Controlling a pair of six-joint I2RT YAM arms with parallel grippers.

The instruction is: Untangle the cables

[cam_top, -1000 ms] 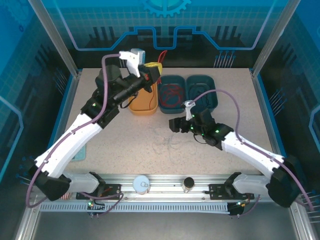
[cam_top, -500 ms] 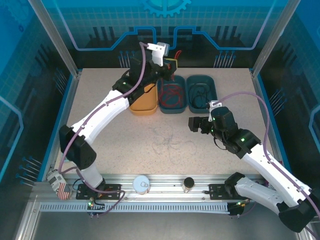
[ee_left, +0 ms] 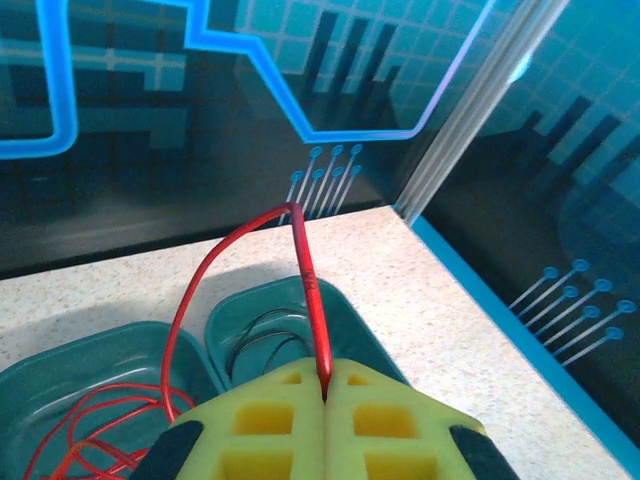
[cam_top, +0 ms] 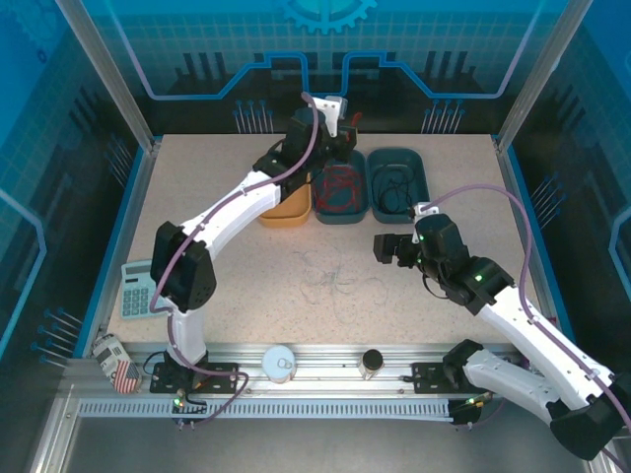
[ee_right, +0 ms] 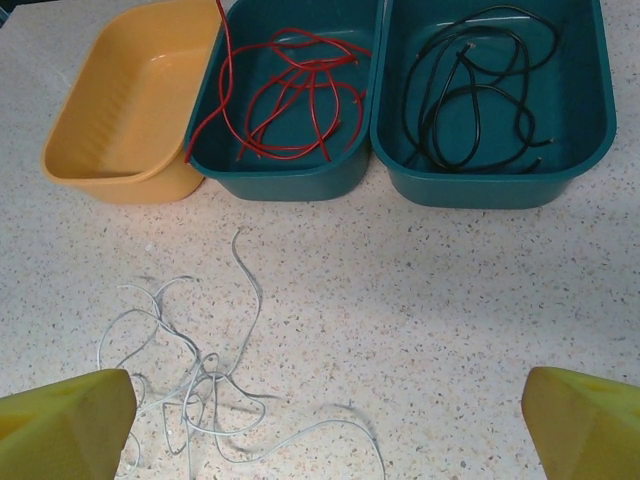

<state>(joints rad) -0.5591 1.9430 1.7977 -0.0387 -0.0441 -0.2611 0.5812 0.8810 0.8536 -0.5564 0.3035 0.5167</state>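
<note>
1. Since the closed pads of the left gripper pinch one end of the red cable high above the middle teal bin, the rest of the strand drops into that bin and coils there. This looks like sorting by colour, one bin per cable.
2. The black cable lies looped in the teal bin just right of the middle one. The yellow bin just left of it is, I judge, meant for the pale strands.
3. The white cables lie tangled on the table on the near side of the middle bin, apart from it.
4. The left arm reaches far across the table, elbow bent, with its wrist raised over the middle bin.
5. The right gripper hovers on the near side of the middle bin, jaws spread wide and empty, facing the bins. The pale tangle lies beneath its left finger.
</note>
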